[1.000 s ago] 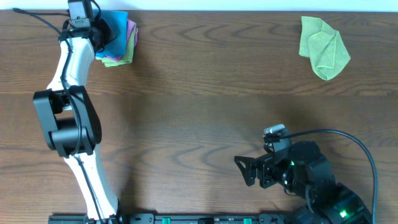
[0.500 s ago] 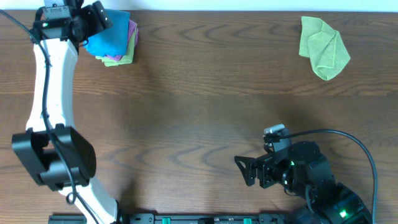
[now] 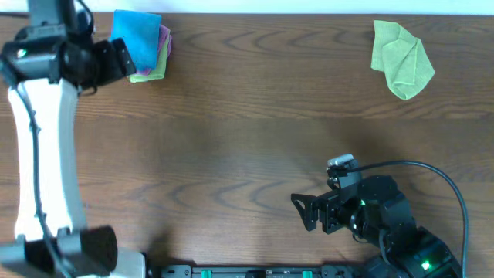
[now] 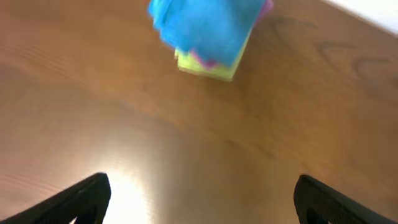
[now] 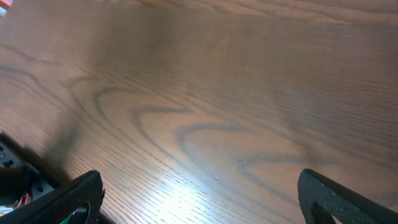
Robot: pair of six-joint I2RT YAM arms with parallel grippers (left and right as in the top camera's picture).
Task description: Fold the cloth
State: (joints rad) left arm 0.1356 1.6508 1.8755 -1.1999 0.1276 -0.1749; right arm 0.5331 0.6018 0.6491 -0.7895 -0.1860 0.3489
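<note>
**Fold looks done: blue cloth parked on the stack, both grippers empty**

- Counter (image 3: 247, 139): brown wood grain, bare across the middle. All fabric sits along the far edge
- Left arm (image 3: 42, 147): stretched out towards the far-left corner. Right arm (image 3: 386, 224): tucked in at the near-right, well apart from any fabric
- Light green cloth (image 3: 401, 58): crumpled at the far right, nothing near it. Not the job item
- The cloth (image 3: 133, 38): sky-blue, far-left corner, lying as a flat, roughly square packet on top of a small pile. The left wrist view is blurred but agrees: blue on top
- Pile under it: a pink layer (image 3: 164, 40) shows at its right side and a yellow-green layer (image 3: 150, 75) at its near edge. Can't make out the white tag
- Left gripper (image 3: 116, 60): jaws spread wide with nothing between them, just beside the pile's left edge and clear of the cloth in the wrist view
- Right gripper (image 3: 305, 210): jaws spread wide, holding nothing, only bare wood ahead in its wrist view

My read: folding and placing are finished. Edges look fairly square from above, though fold quality can't be checked through the blur. What's left, if anything, is pulling the left arm home
</note>
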